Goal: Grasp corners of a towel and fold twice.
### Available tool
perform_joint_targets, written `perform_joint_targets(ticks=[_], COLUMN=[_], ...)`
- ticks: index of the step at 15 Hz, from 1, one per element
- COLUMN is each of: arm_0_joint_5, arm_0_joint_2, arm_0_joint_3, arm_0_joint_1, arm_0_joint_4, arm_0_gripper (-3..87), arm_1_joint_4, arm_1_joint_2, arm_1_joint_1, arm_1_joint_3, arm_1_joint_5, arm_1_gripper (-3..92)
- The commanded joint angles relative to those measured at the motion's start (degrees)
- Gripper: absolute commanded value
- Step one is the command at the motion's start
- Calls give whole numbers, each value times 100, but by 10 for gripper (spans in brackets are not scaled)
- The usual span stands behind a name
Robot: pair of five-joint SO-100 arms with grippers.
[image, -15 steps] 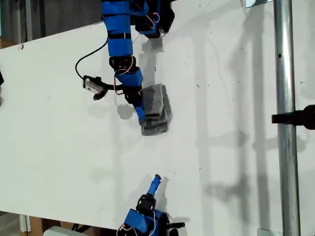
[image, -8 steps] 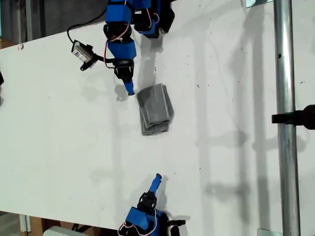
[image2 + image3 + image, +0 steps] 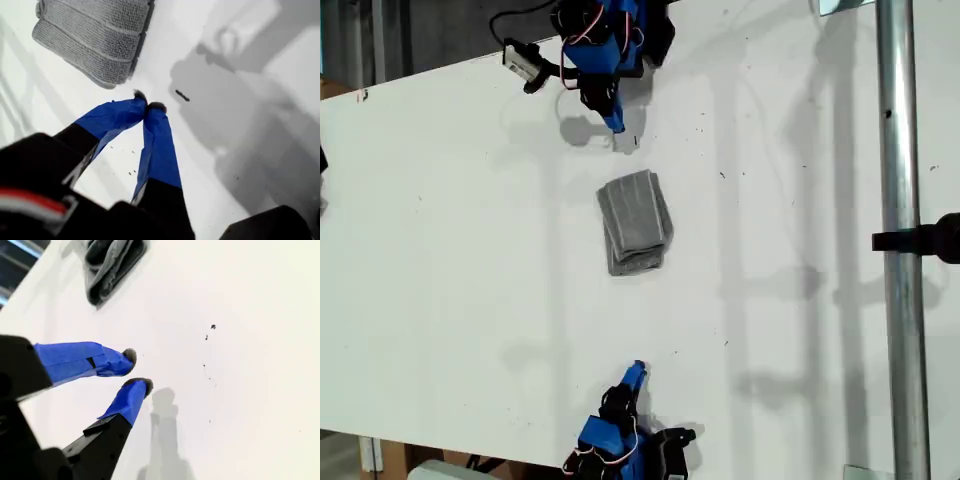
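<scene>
Farther from the folded towel [image 3: 635, 222] now, my first hand [image 3: 616, 127], tips together; my second hand [image 3: 636, 372] slightly spread.

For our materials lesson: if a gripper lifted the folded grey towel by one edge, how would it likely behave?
The towel would probably flop and unfold: it is soft ribbed cloth stacked in loose layers, nothing pinning them. It likely weighs little for its size. Its textured weave suggests decent grip, not slipperiness. It should not roll.
</scene>
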Motion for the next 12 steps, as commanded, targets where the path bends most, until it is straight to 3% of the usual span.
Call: perform_joint_targets(ticks=[1,2,3,12], arm_0_joint_5=[1556,3270,3630,3410], arm_0_joint_2=[9,9,9,9], arm_0_joint_3=[35,35,35,35], arm_0_joint_1=[-35,-18,-9,-26], arm_0_joint_4=[53,53,-9,26], arm_0_gripper=[69,69,68,68], arm_1_joint_4=[299,299,299,299], arm_1_joint_2=[35,35,35,35], arm_1_joint_1=[-79,-176,-246,-334], arm_1_joint_3=[-35,-35,-35,-35], arm_1_joint_5=[202,176,176,176], arm_1_gripper=[103,103,103,103])
